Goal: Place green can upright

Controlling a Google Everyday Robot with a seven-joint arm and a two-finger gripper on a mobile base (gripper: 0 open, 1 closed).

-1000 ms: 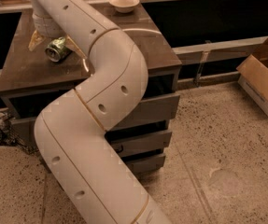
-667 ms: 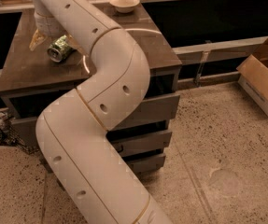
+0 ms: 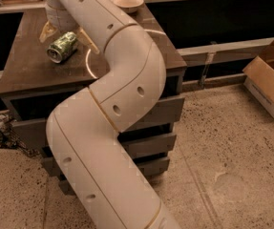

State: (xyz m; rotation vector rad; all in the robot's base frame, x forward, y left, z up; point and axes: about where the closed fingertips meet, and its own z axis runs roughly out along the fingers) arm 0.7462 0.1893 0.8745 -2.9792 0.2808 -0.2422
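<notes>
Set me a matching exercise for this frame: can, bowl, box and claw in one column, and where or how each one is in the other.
Things:
1. can
2. bowl
3. box
4. claw

Place or state:
a. on the floor, at the right
b. over the left part of the table, at the can
c. tipped on its side
d. at the table's far edge

Pairs: 1-c, 2-d, 3-a, 4-b
</notes>
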